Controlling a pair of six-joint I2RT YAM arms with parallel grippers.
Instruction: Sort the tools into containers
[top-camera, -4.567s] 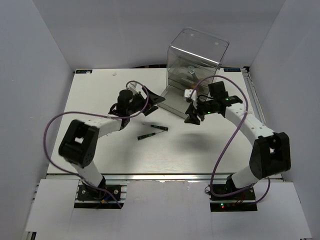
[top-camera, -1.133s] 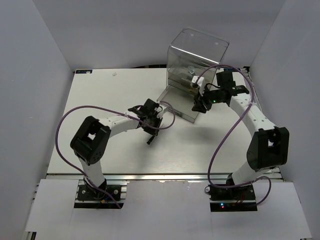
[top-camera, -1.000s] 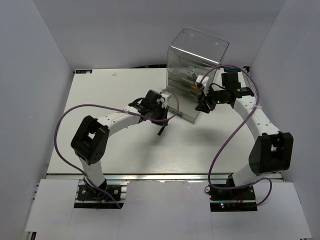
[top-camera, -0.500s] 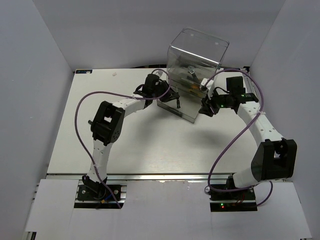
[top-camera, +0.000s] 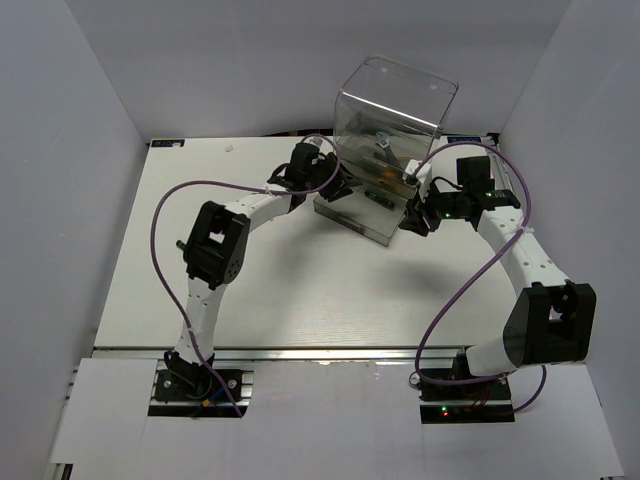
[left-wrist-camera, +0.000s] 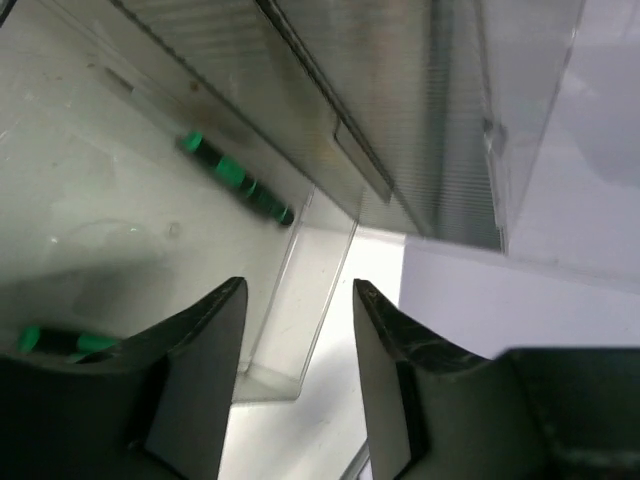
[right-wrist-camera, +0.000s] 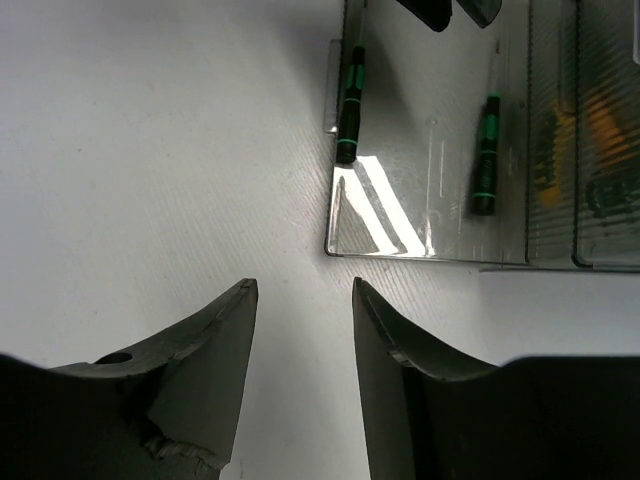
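The containers are the drawers of a smoky clear cabinet (top-camera: 395, 110); its lowest drawer (top-camera: 352, 215) is pulled out onto the table. Two black-green screwdrivers lie on that drawer's floor (right-wrist-camera: 400, 230): one (right-wrist-camera: 350, 105) at its front wall, the other (right-wrist-camera: 485, 160) deeper in. In the left wrist view one screwdriver (left-wrist-camera: 235, 180) lies by the cabinet front, and the other (left-wrist-camera: 60, 341) is half hidden by a finger. My left gripper (top-camera: 340, 186) (left-wrist-camera: 298, 300) hangs open over the drawer, holding nothing. My right gripper (top-camera: 412, 218) (right-wrist-camera: 300, 290) is open over bare table beside the drawer's corner.
An orange-handled tool (right-wrist-camera: 600, 150) shows blurred through the closed upper drawers. Purple cables loop off both arms above the table (top-camera: 300, 290). Grey walls enclose the table on three sides.
My left gripper carried a screwdriver from mid-table to the pulled-out drawer and opened; the screwdriver now lies in the drawer. The right arm drifted slightly right, staying open.
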